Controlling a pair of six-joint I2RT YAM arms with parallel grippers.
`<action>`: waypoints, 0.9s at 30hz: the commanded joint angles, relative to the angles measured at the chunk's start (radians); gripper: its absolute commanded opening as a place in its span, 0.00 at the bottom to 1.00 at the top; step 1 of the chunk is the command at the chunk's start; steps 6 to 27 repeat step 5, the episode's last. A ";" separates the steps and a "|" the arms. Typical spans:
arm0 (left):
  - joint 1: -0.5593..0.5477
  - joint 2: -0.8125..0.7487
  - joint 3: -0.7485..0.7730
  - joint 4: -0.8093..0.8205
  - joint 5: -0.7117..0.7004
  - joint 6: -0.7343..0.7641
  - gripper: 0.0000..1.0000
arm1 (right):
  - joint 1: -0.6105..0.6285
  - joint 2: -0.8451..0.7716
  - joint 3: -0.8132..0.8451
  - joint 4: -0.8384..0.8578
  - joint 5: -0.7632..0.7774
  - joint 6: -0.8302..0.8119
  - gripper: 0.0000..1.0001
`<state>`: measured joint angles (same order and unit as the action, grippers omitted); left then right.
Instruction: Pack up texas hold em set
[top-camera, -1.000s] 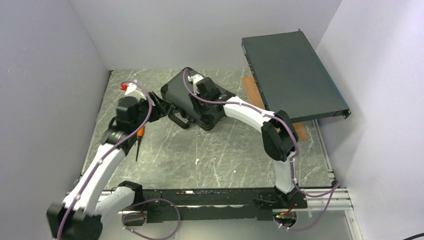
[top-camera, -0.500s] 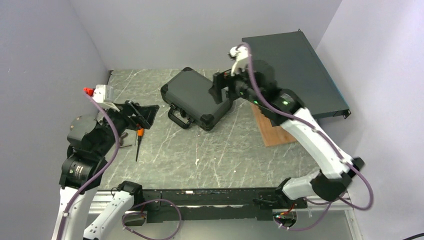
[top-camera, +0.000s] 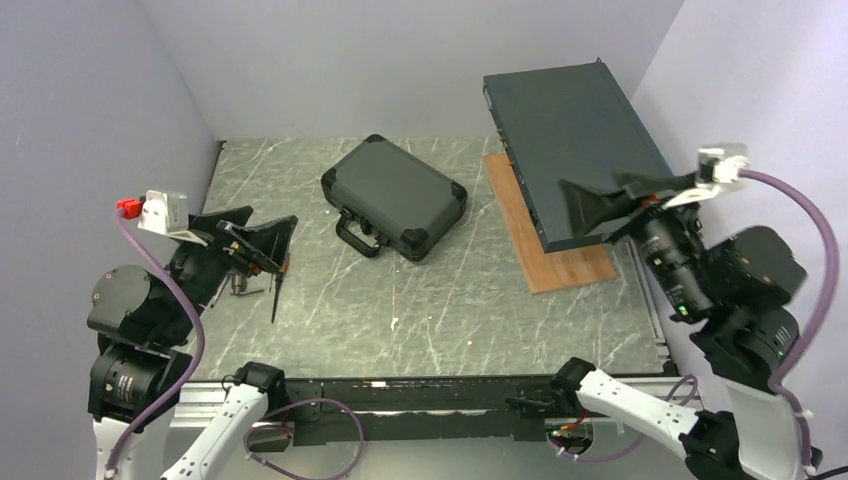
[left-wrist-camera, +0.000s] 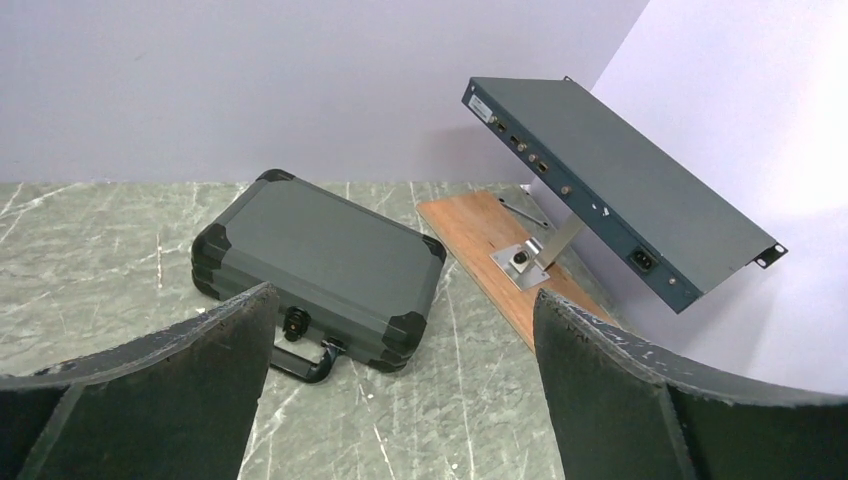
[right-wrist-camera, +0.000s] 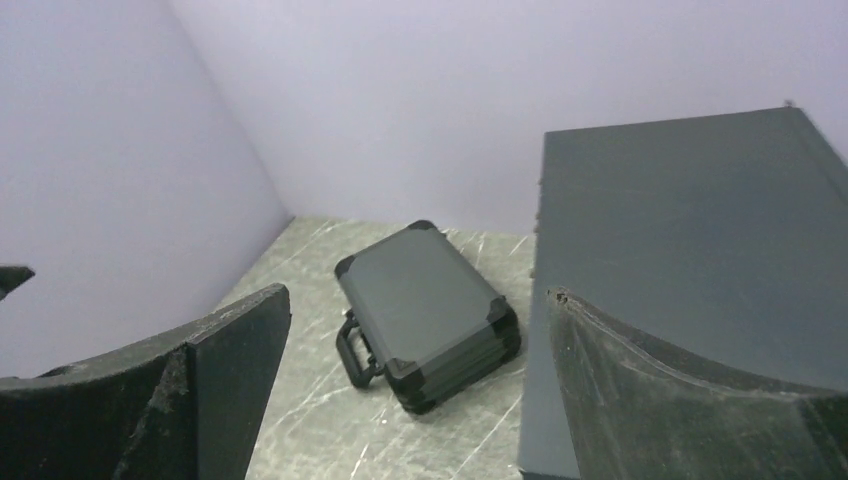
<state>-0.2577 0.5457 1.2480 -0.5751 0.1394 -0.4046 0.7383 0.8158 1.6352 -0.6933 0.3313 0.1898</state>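
- Left hand (top-camera: 262, 228): jaws spread wide, empty, held above the near-left of the desk (top-camera: 450, 310). It covers most of the tools beneath; only 1 orange-handled screwdriver (top-camera: 278, 292) and a silver metal tool partly show.
- Right hand (top-camera: 603, 195): jaws wide, empty, at the right edge, masking the near corner of the grey box (top-camera: 575, 140).
- Black case (top-camera: 393, 197): lid shut, lying flat at mid-desk toward the back, handle facing near-left; contents hidden.
- Grey box: tilted above a wooden board (top-camera: 560, 270); its support is visible only from the left wrist.

case (top-camera: 394, 197) is laid on worktop (top-camera: 330, 310), between left gripper (top-camera: 272, 215) and right gripper (top-camera: 590, 182) | box (top-camera: 575, 130) is propped over board (top-camera: 560, 262), ahead-right of right gripper
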 joint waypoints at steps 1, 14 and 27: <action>0.000 -0.006 0.021 0.000 -0.019 0.020 0.99 | 0.001 -0.055 -0.076 0.030 0.091 -0.015 1.00; 0.000 -0.008 0.018 -0.002 -0.006 0.017 0.99 | 0.000 -0.110 -0.145 0.063 0.063 -0.023 1.00; 0.000 -0.008 0.018 -0.002 -0.006 0.017 0.99 | 0.000 -0.110 -0.145 0.063 0.063 -0.023 1.00</action>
